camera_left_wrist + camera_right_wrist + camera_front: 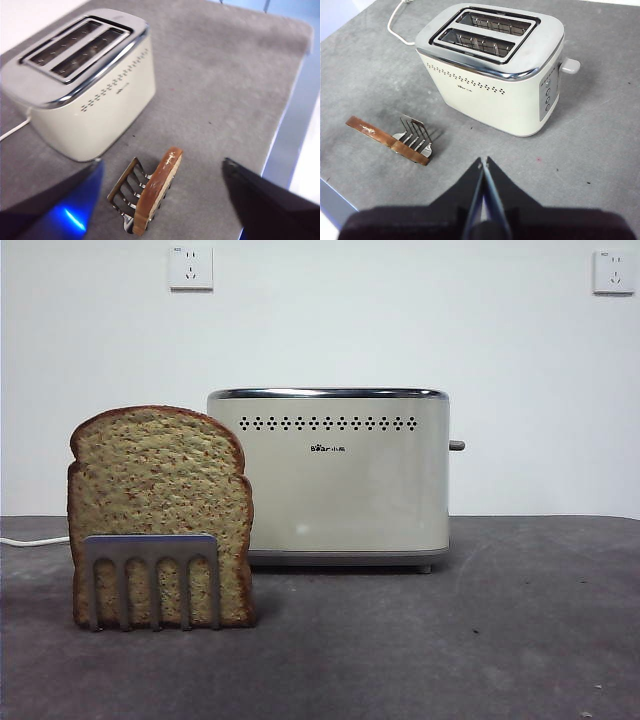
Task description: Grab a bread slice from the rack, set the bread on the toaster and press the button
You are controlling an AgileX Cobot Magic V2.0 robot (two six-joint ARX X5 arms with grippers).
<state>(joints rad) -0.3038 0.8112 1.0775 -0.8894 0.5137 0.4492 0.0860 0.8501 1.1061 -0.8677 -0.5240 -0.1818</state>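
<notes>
Left gripper (165, 200): jaws wide apart, tips in view, hanging above the slice of bread (159, 190). Right gripper (484, 165): jaws pressed together, empty. Bread stands upright in the rack (152, 578), hiding part of it. Toaster (330, 475) just behind; button (457, 445) on its narrow side. Cord (397, 25) partly hidden.

Tan speckled bread w/ dark brown crust, cream toaster, grey table.
Slice of bread (160, 500): tan w/ darker flecks, dark brown crust. Rack (152, 578): shiny grey steel. Toaster (335, 480): cream-beige body, chrome top rim, row of small dark holes, tiny dark logo; button (457, 445) grey. Table (480, 640): mottled dark grey. Wall (400, 310): white, w/ white sockets (191, 267). Cord (30, 541): white.
</notes>
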